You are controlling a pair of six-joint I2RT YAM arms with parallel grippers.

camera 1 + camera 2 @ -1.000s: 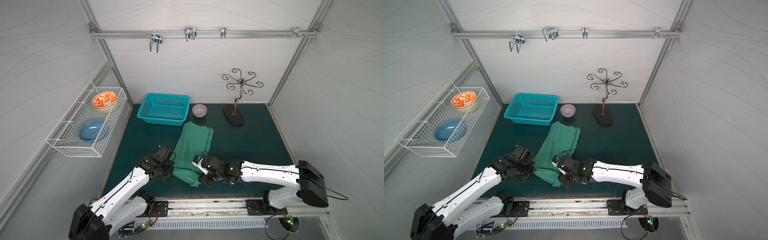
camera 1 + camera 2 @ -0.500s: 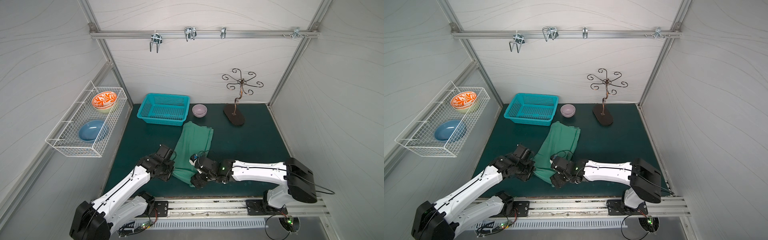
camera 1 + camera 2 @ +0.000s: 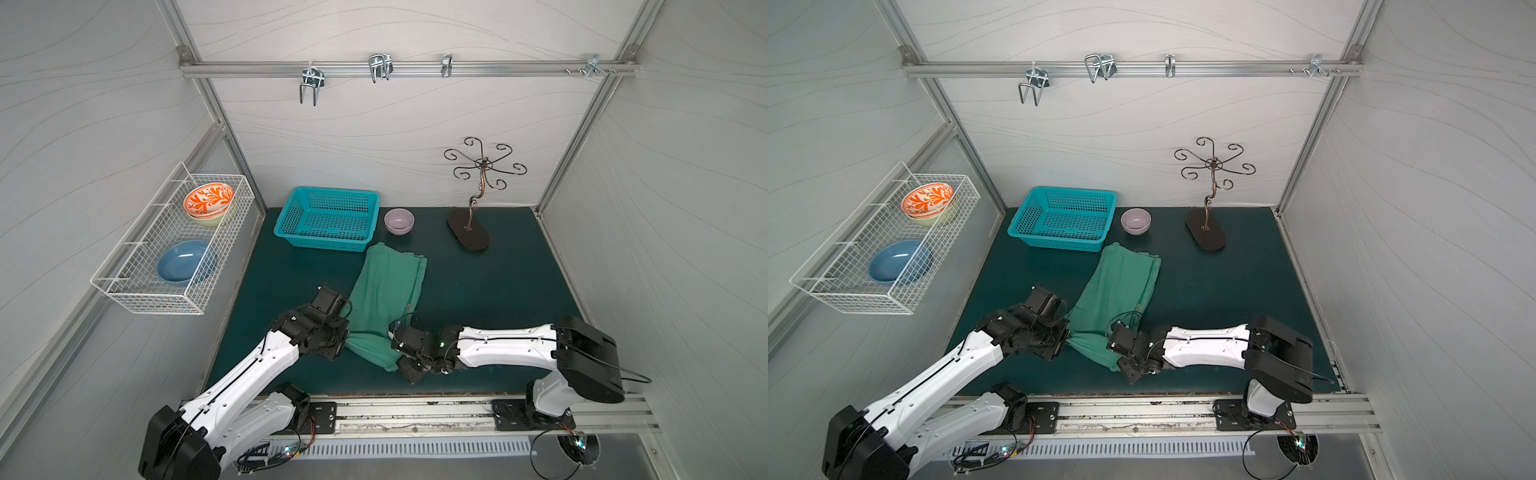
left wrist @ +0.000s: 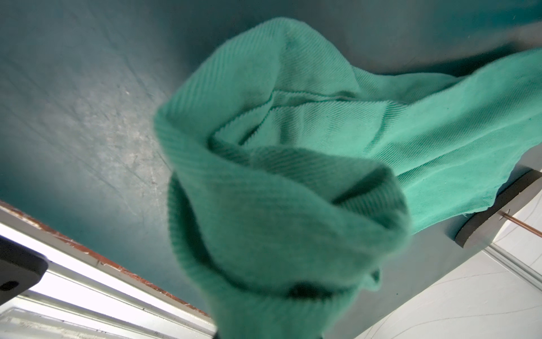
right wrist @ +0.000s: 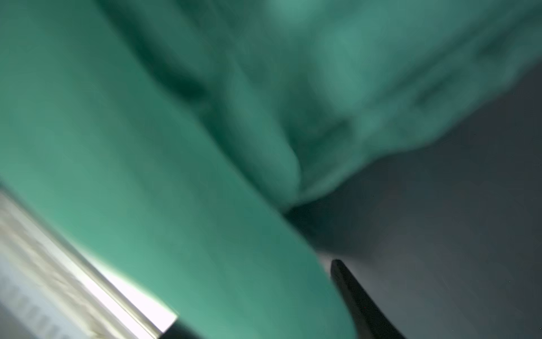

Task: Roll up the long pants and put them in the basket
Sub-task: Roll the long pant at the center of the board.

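Long pants (image 3: 384, 299) lie folded into one narrow band on the dark teal mat (image 3: 478, 291), left of its centre. The long axis runs from the far end, just beside the turquoise basket (image 3: 326, 243), toward the near edge of the mat, leaning slightly leftward at the near end. The far end lies flat and squared off. The near end is gathered and lifted into loose folds, as the left wrist view (image 4: 278, 205) shows.

The left gripper (image 3: 344, 334) sits at the near-left corner of the long pants. Its jaws are closed narrow on a bunch of the cloth, which emerges from between them and spreads outward.

The right gripper (image 3: 398, 356) sits at the near-right corner, opposite the left one, and touches the cloth. In the blurred right wrist view one dark finger (image 5: 360, 299) stands just beside a thick fold of green cloth. Whether these jaws pinch the cloth or stand loose around it cannot be told.

A lilac bowl (image 3: 399, 221) and a wire stand (image 3: 468, 235) sit behind the far end, apart from the cloth.
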